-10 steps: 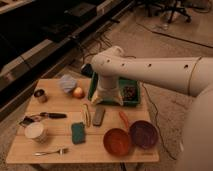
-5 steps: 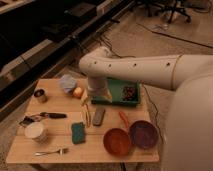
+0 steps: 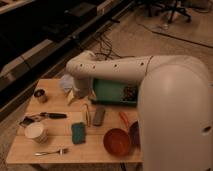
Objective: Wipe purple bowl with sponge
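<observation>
The reach for the sponge (image 3: 78, 132) looks in hand: the gripper (image 3: 86, 114) hangs well away from it, high over the back of the worktop (open or closed, I cannot tell) and must next descend, grasp it, then cross to the purple bowl (image 3: 134, 133) beside the orange bowl (image 3: 117, 142).

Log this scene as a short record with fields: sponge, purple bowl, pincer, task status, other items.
sponge: teal block lying flat on the table, front centre, not held
purple bowl: front right, mostly hidden behind the arm, beside the orange bowl
pincer: high over the back of the table, by the left edge of the green tray
task status: wiping not yet begun; sponge lies apart from the purple bowl
other items: green tray, white cup, fork
</observation>
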